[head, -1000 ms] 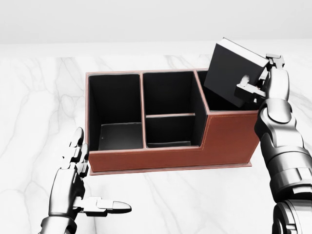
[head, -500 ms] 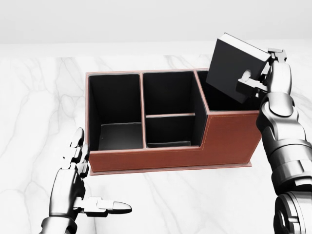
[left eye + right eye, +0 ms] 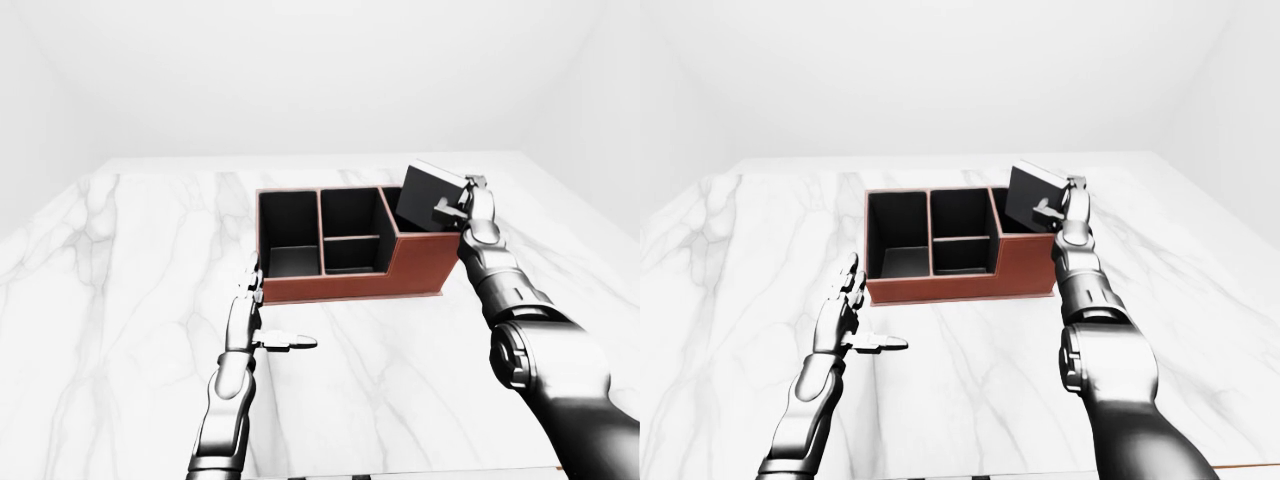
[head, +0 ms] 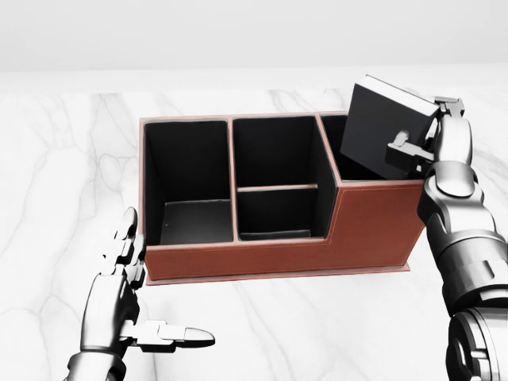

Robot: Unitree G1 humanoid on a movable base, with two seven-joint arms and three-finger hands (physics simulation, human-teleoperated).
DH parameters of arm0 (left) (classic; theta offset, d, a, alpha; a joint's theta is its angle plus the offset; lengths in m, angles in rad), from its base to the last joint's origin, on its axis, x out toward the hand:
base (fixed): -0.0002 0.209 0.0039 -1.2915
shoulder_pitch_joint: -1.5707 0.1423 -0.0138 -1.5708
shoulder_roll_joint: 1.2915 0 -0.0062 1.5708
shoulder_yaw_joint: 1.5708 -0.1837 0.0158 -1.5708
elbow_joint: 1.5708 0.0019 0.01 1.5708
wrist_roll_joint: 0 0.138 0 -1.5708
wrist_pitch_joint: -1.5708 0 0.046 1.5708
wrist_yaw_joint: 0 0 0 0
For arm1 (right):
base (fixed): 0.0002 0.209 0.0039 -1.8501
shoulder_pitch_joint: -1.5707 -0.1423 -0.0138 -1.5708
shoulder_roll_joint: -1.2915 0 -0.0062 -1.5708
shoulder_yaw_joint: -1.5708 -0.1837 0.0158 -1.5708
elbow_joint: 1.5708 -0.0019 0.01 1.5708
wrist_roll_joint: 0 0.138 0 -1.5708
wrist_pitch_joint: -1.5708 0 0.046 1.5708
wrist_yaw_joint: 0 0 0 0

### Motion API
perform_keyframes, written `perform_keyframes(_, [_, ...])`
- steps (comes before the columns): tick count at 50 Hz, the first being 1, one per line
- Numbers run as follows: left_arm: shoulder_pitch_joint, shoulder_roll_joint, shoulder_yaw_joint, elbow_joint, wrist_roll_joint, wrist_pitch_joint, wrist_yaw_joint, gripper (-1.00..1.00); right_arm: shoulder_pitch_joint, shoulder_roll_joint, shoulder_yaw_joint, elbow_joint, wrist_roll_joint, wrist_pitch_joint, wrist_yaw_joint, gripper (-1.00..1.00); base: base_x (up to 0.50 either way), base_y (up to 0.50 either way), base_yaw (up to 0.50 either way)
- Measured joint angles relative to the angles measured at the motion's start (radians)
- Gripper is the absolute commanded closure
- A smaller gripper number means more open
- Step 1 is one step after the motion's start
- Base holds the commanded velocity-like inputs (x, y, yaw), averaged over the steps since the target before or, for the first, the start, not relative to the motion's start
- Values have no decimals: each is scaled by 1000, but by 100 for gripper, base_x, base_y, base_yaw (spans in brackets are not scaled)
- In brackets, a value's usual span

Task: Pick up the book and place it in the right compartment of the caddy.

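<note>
head view: right hand (image 4: 425, 143) grips the tilted book (image 4: 385, 119), its lower end inside the caddy's (image 4: 278, 250) right compartment; left hand (image 4: 119, 305) spread open, empty.

You find no readable text, label, brand, number or sign here; every surface in all three views is unmarked.

White marble tabletop (image 3: 120, 300) with grey veins, plain white walls (image 3: 300, 80), soft even light
</note>
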Motion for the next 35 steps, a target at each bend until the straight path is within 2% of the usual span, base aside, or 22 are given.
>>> perform_keyframes(35, [-2,0,-2,7,5,-5,1,-100,10,7,4,18,-54,0,-12,100,0,0,0])
